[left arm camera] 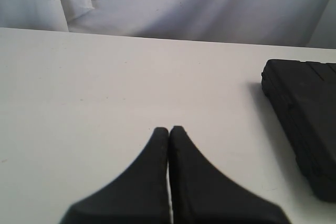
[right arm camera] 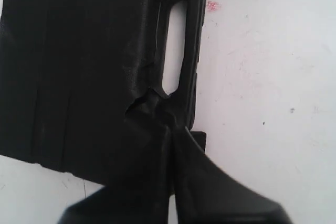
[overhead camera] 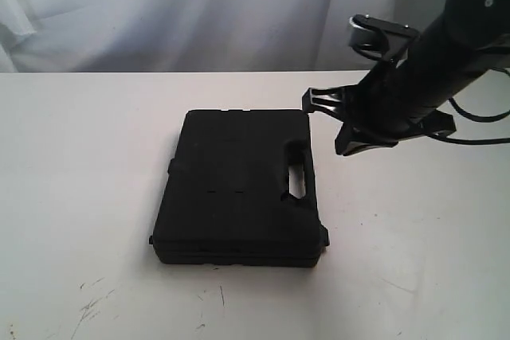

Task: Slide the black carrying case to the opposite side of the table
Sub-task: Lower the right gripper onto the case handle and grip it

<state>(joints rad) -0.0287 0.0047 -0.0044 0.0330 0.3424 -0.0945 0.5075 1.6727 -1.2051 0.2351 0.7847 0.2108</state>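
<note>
**Exterior view.** The black carrying case (overhead camera: 239, 189) lies flat near the middle of the white tabletop (overhead camera: 80, 197). Its handle slot (overhead camera: 297, 173) is on the edge facing the right arm. The right hand (overhead camera: 339, 121) hangs just beside that edge, at the far corner. Contact cannot be confirmed from here. The left hand is out of this view.

**Left wrist view.** The left hand (left arm camera: 168, 129) has its fingers pressed together and grips nothing. It sits high over bare tabletop (left arm camera: 105, 103). A corner of the case (left arm camera: 304, 124) lies off to one side, well apart from it.

**Right wrist view.** The right hand (right arm camera: 157, 108) is closed on nothing, with its tips over the case (right arm camera: 79, 66) at one end of the handle slot (right arm camera: 173, 45). Black on black hides whether they touch. A red spot (right arm camera: 212, 6) marks the tabletop (right arm camera: 262, 103) beside the case.

**Handling assessment.**
- The shell looks like rigid moulded plastic, so it should not flex under a push.
- The broad flat base on a smooth top should slide readily.
- Weight is unknown, since the contents are unseen.
- The best contact is judged to be low on the handle-side wall near its middle, or hooked in the slot.
- A push near a corner would probably make the case pivot.
</note>
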